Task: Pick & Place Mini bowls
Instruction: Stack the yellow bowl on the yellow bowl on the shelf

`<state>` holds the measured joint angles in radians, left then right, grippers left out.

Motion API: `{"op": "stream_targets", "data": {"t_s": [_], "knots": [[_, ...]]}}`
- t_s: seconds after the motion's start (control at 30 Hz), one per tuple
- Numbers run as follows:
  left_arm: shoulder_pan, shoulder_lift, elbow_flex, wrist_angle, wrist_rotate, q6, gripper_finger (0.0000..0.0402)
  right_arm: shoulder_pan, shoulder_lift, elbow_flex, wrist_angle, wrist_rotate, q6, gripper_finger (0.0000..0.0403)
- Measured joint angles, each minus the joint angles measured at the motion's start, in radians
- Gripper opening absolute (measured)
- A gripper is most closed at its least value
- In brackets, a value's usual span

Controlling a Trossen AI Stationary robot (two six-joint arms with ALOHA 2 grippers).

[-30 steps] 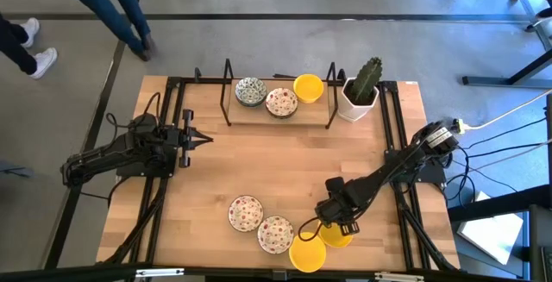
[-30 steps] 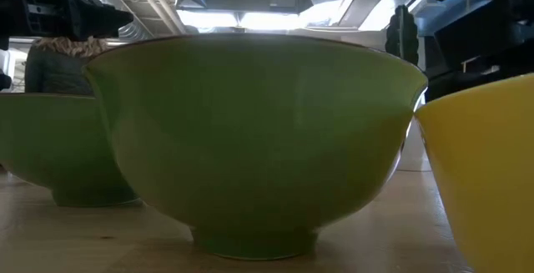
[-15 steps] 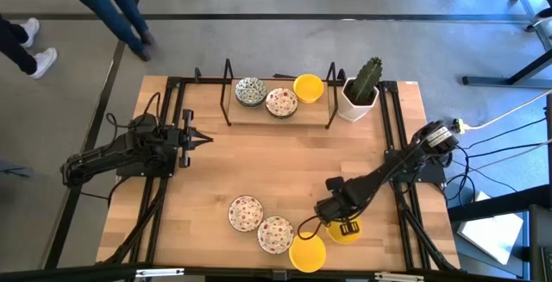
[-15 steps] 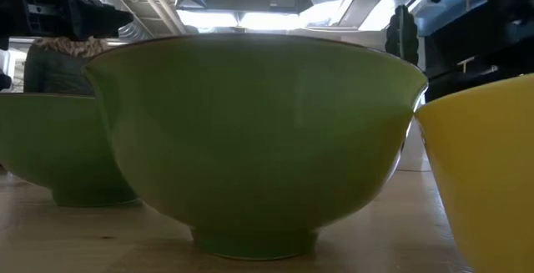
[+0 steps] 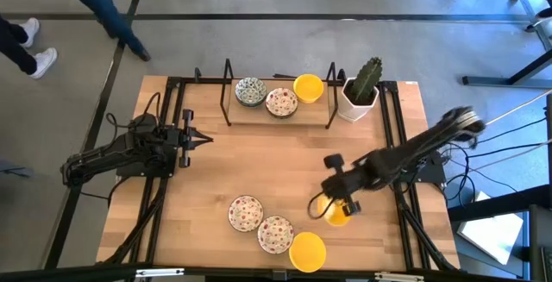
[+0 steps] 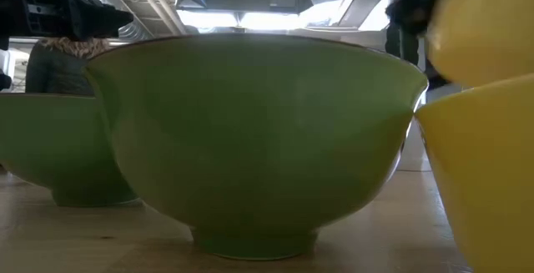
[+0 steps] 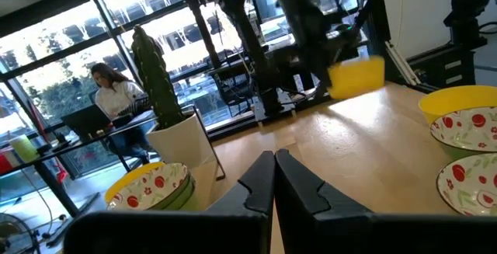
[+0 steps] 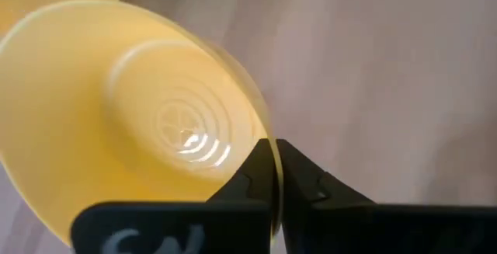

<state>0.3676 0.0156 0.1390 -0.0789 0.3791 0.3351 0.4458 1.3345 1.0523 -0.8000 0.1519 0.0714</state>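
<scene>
At the counter's near edge sit a smooth, glossy yellow bowl (image 5: 307, 252) and two red-speckled bowls (image 5: 260, 223). Just beyond, the right tool (image 5: 338, 208) pinches the rim of another round yellow bowl (image 5: 335, 215), lifted off the wooden counter (image 5: 259, 157). The left tool (image 5: 200, 139), pressed together, waits by the left edge. Three bowls (image 5: 278, 95) line the far edge.

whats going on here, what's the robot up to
The right gripper is shut on the rim of a yellow mini bowl, holding it off the table near the front. Another yellow bowl and two speckled bowls sit nearby. Three bowls rest on the rack at the back. The left gripper waits, shut.
</scene>
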Motion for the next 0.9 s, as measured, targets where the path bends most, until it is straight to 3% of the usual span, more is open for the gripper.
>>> {"op": "stream_targets", "data": {"t_s": [0.23,0.5,0.73,0.9], "knots": [[0.0,0.0,0.0,-0.001,0.0,0.0,0.0006,-0.009,-0.342,-0.028,0.125,0.087,-0.063,0.0005],[0.0,0.0,0.0,-0.004,0.0,0.0,0.0006,-0.027,-0.715,-0.288,0.259,0.184,0.069,0.0005],[0.0,0.0,0.0,-0.003,0.0,0.0,0.0006,-0.027,-0.944,-0.521,0.384,0.196,0.148,0.0005],[0.0,0.0,0.0,-0.002,0.0,0.0,0.0006,-0.027,-1.024,-0.66,0.519,0.171,0.184,0.0005]]}}
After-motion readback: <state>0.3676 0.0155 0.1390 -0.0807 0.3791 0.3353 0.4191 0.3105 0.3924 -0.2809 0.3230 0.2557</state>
